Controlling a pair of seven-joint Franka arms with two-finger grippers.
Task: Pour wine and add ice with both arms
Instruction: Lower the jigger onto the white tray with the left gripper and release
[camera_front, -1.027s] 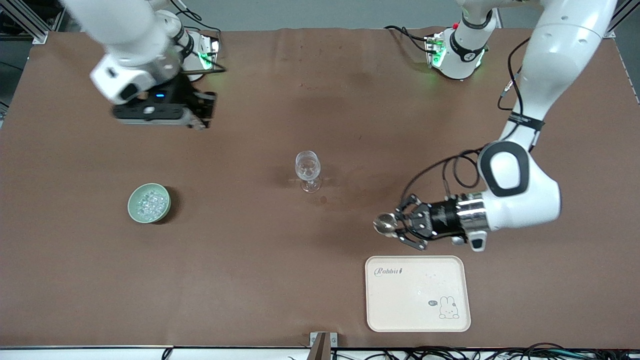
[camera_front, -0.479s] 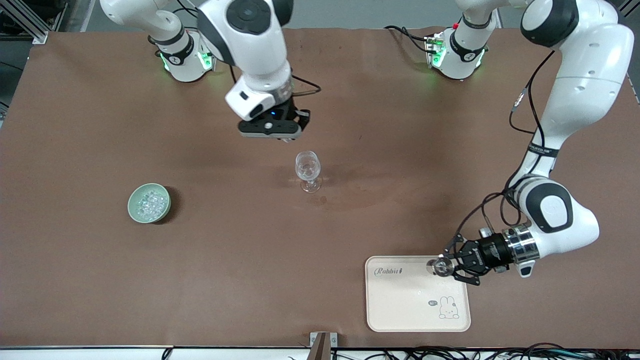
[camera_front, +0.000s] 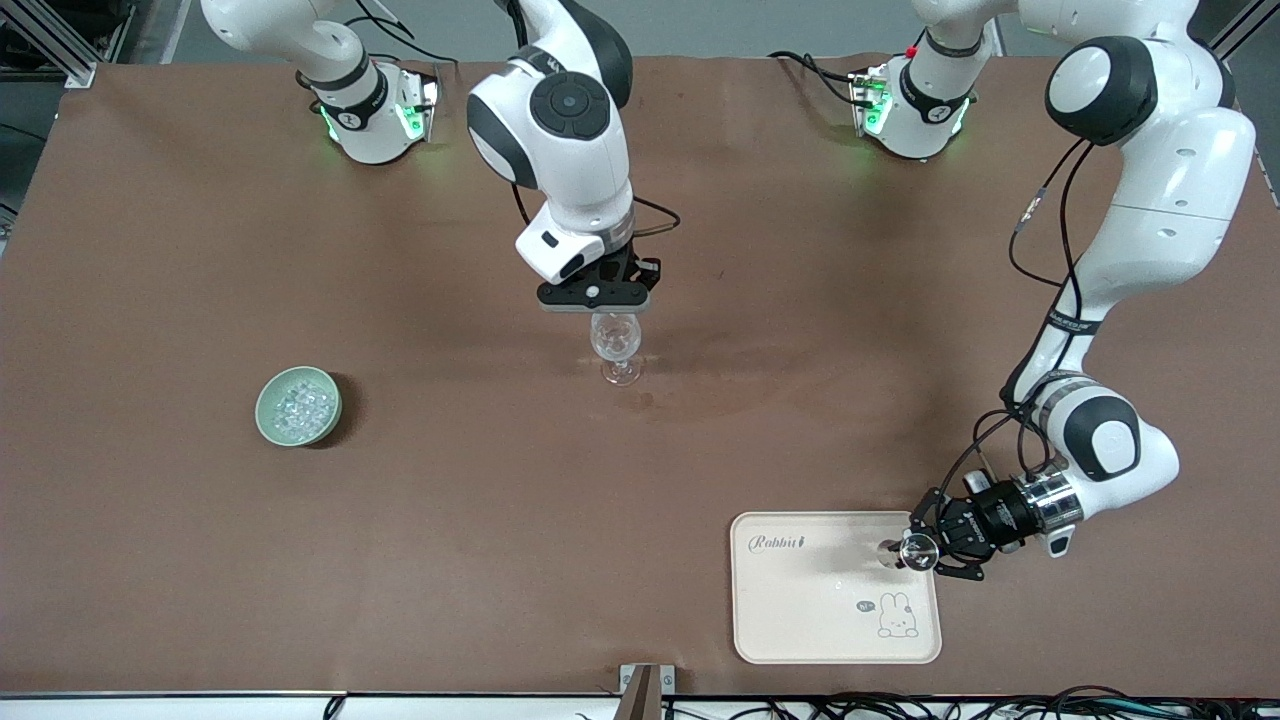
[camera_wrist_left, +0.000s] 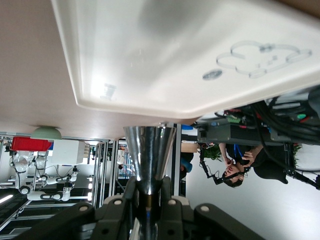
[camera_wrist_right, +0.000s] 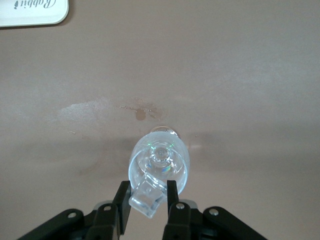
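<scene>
A clear wine glass (camera_front: 616, 345) stands upright mid-table. My right gripper (camera_front: 597, 303) hangs just above its rim, shut on a clear ice cube (camera_wrist_right: 148, 197) held over the wine glass (camera_wrist_right: 161, 159) bowl by the right gripper (camera_wrist_right: 147, 192). I cannot make out any wine in the glass. A green bowl (camera_front: 298, 405) of ice lumps sits toward the right arm's end. My left gripper (camera_front: 938, 548) is low over the tray (camera_front: 800, 620), shut on a shiny metal measuring cup (camera_front: 910, 553). In the left wrist view, the left gripper (camera_wrist_left: 149, 189) clamps the cup (camera_wrist_left: 149, 150) at its narrow waist.
The cream tray (camera_wrist_left: 165, 60) with a rabbit drawing lies near the front edge, toward the left arm's end. A small wet stain (camera_front: 646, 400) marks the brown table just nearer the front camera than the glass. Black cables hang from both arms.
The right arm has swung from the right arm's end of the table to over the wine glass. The left arm carried the metal cup from beside the glass down over the tray.
</scene>
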